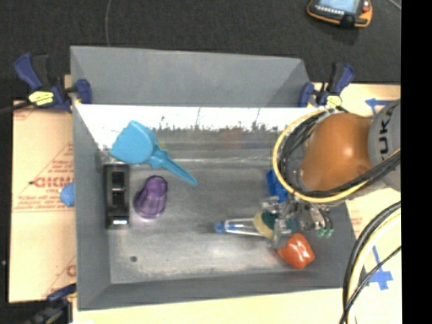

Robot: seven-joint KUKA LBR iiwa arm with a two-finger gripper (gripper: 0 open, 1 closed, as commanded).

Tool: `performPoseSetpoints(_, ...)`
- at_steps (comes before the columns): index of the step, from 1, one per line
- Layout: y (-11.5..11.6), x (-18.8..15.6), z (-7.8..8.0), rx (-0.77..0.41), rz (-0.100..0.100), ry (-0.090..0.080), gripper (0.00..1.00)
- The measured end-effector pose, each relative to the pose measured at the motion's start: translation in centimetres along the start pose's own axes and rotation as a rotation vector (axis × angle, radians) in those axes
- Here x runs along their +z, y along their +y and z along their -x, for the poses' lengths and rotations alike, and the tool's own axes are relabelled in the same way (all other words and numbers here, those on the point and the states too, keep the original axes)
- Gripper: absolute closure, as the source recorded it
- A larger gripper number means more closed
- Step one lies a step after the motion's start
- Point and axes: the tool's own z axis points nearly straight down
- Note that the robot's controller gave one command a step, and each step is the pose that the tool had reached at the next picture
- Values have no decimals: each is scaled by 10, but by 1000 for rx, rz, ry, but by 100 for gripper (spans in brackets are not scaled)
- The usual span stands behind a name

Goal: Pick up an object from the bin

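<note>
My gripper (302, 216) is low in the bin's right front part, under the arm's orange cover. Directly in front of it lies a red-orange rounded thing (295, 252), close to or touching it. To its left, a clear tube with a blue tip (237, 227) lies flat on the bin floor with its right end at the gripper. A small teal and tan piece (270, 220) sits at that end. A blue thing (273, 183) shows partly behind the gripper, mostly hidden by the cables.
At the left end a black tape dispenser (116, 196) stands beside a purple cup (151, 197) lying on its side. A light blue scoop (143, 148) rests against the back left wall. The arm's cover and cable loops hang over the bin's right end.
</note>
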Motion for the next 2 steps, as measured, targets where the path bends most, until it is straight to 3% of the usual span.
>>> performPoseSetpoints(2, -1, -50, 2, 5, -2, -6, 100)
